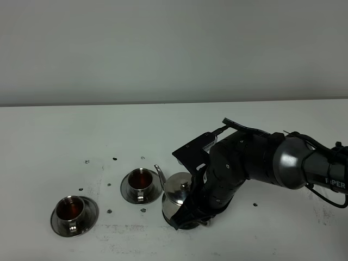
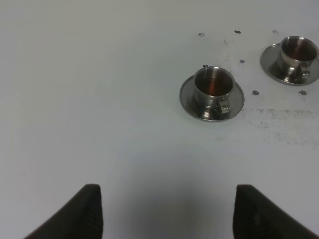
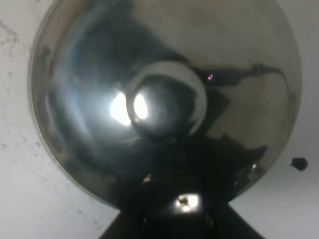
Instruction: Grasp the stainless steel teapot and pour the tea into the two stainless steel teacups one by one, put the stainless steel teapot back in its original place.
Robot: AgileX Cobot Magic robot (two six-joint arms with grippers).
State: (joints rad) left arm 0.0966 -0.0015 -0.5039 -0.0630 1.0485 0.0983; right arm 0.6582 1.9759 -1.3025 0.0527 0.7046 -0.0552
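Teapot (image 3: 164, 99) beside two teacups (image 1: 141, 182).

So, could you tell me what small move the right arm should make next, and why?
Probably open the right gripper and lift clear. Both teacups already hold reddish tea, and the teapot appears upright on the table, so only letting go seems left.

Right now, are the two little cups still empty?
No, both teacups, the nearer and the farther, show reddish-brown tea inside in the left wrist view.
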